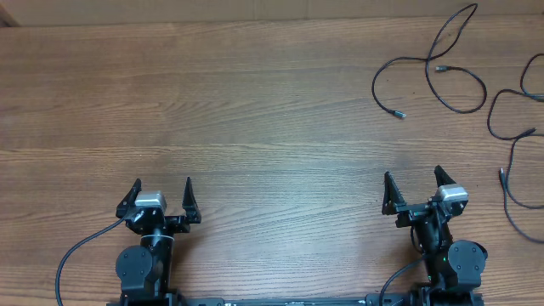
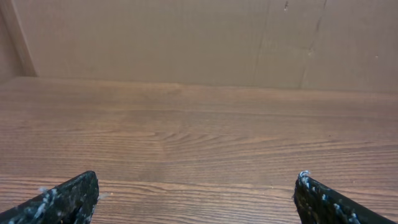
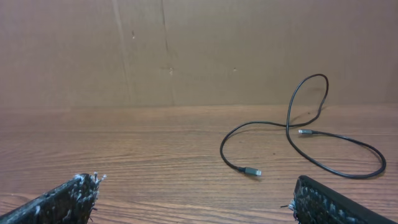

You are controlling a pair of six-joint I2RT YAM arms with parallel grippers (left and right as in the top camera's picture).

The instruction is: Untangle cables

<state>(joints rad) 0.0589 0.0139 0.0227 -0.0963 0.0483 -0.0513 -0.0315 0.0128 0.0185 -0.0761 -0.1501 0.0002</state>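
Thin black cables lie as loose strands at the table's far right. One cable (image 1: 442,64) loops at the back right, with plug ends near the loop; it also shows in the right wrist view (image 3: 292,134), one silvery plug (image 3: 252,171) nearest. Two more cables (image 1: 510,110) (image 1: 510,195) run along the right edge, partly cut off. My left gripper (image 1: 163,189) is open and empty at the front left, far from the cables. My right gripper (image 1: 411,180) is open and empty at the front right, well short of the cables.
The wooden table (image 1: 238,119) runs to a brown cardboard wall (image 3: 186,50) at the back. Black wires (image 1: 72,255) trail from my grippers at the front edge.
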